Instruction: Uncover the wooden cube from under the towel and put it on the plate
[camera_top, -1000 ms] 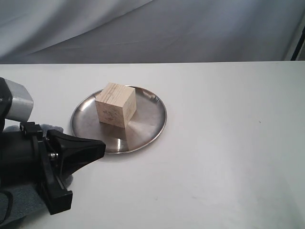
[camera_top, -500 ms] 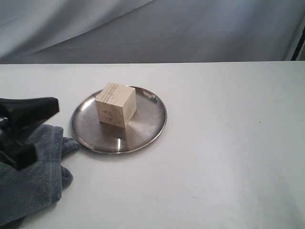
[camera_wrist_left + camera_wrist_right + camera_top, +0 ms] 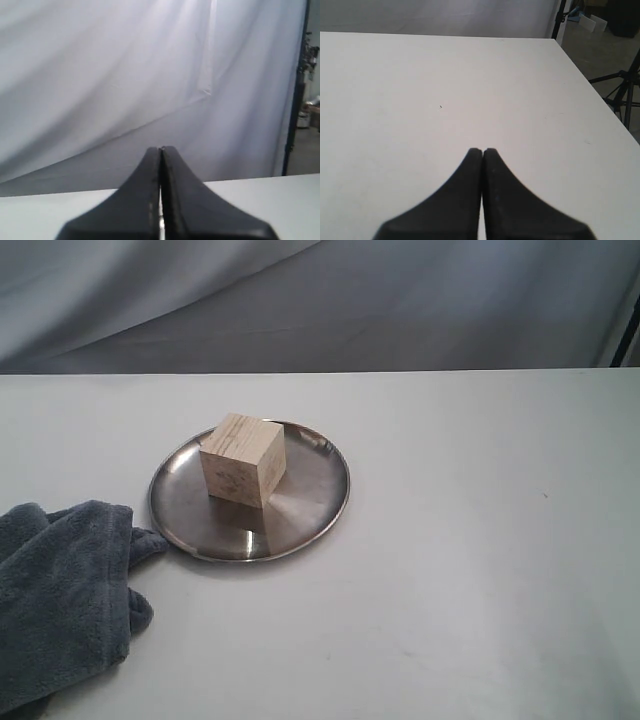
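Grey-blue fleece, the towel (image 3: 62, 590), is seen bunched on the desk (image 3: 480, 570) just left of the plate (image 3: 312, 495), so nothing is hidden. The wooden cube (image 3: 243, 460) is set upright on the plate; the task is judged done. No writing is readable. The left claw (image 3: 161, 151) and right claw (image 3: 482, 151) are pressed closed, empty.

Pale wooden cube (image 3: 243, 460) (darker grain stripes), silvery plate (image 3: 312, 502), dark grey-blue towel (image 3: 60, 600), white table (image 3: 480, 540).
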Motion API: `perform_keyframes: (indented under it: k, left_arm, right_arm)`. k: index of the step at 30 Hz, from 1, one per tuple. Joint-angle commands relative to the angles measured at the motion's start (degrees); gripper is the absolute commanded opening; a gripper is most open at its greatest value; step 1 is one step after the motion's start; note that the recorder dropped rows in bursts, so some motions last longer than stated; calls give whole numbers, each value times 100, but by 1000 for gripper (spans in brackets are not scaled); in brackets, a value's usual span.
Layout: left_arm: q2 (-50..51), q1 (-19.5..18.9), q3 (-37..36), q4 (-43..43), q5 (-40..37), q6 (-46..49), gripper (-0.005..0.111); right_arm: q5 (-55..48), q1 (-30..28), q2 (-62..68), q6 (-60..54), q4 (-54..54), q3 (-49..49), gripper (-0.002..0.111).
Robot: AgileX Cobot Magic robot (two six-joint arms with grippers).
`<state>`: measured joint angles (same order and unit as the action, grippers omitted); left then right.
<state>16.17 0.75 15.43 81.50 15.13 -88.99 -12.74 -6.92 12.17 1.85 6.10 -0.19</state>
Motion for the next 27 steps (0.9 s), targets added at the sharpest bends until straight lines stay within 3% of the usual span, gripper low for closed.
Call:
perform_keyframes:
  k: [1, 7, 22, 25, 27]
  left_arm:
    - [-1073, -17, -566, -43, -570, -127, 1]
    - [-1617, -6, -922, -480, -1136, -264, 1]
    - [-1617, -6, -910, -749, -1045, -302, 1]
    - [-1617, -6, -910, -1150, -1045, 327, 1]
    - [-1617, -6, -910, -2429, -1045, 1692, 1]
  right_arm:
    - [65, -41, 18, 26, 37, 19, 0]
    - [65, -41, 18, 26, 37, 19, 0]
    - [65, -41, 18, 26, 37, 19, 0]
    - [65, -41, 18, 26, 37, 19, 0]
    - [65, -41, 18, 26, 37, 19, 0]
